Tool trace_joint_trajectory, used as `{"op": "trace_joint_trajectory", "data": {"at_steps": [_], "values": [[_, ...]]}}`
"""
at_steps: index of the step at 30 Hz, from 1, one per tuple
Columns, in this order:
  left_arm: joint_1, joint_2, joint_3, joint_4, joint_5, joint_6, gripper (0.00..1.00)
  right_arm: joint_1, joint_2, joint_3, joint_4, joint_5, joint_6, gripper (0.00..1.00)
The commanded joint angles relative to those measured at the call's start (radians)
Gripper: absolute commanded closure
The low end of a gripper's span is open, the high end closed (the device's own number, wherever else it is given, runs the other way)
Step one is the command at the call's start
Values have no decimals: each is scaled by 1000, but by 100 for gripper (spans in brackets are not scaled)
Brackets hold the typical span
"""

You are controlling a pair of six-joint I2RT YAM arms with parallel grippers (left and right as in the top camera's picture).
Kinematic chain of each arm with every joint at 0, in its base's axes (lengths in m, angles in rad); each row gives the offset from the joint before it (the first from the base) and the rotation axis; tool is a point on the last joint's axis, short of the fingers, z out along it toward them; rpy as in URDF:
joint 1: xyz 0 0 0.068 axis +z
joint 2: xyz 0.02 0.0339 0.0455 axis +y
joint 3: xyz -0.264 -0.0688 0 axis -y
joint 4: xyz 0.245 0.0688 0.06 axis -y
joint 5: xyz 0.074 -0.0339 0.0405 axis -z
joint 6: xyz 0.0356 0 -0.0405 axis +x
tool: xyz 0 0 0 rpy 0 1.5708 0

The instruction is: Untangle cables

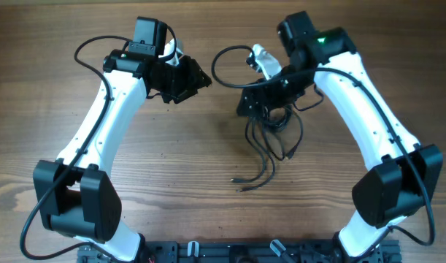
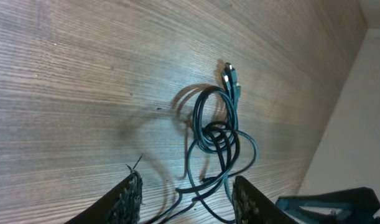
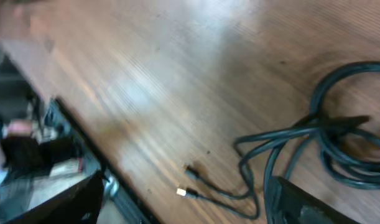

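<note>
Wood-grain table (image 1: 208, 153) fills all three views, with one dark bundle lying on it. We see the left hand (image 2: 186, 202) part open, its two fingers (image 2: 130, 199) some way apart and nothing clamped between them. The cables (image 2: 216, 133) lie just ahead of it, flat on the table, with a couple of strands trailing back toward the gap between those fingers. The right hand (image 3: 196, 208) is spread wide and holds nothing. From above it hangs over the far edge of the cables, while the left hand sits off to their left side, apart from them.

Outward from the hands, the cables form several loops that cross and tie together at the middle. The plug ends (image 2: 231, 78) lie side by side at one end, and loose tails run out from the bundle on its near side. We judge the task barely begun: the tangle is intact, no cord lies separate, and neither hand has a grip, so all the pulling apart is left.
</note>
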Motion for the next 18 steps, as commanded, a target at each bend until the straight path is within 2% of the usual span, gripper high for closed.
{"op": "trace_joint_trajectory", "data": {"at_steps": [1, 4, 6, 7, 10, 16, 18], "values": [[-27, 8, 8, 27, 7, -3, 51, -55, -4, -2, 52, 224, 366, 13], [-90, 14, 8, 63, -47, -14, 47, -137, -4, -2, 106, 320, 453, 13], [-145, 43, 8, 116, -132, -84, 27, -209, -4, -2, 143, 353, 466, 13], [-166, 63, 8, 141, -134, -85, 22, -238, -4, -2, 152, 353, 466, 13], [-238, 156, 8, 222, -134, -85, 12, -316, -4, -2, 163, 360, 464, 11], [-357, 282, 8, 391, -134, -82, 11, -350, -4, -2, 148, 362, 436, 11], [-377, 299, 8, 411, -134, -97, 16, -351, -3, -2, 148, 364, 436, 11]]}}
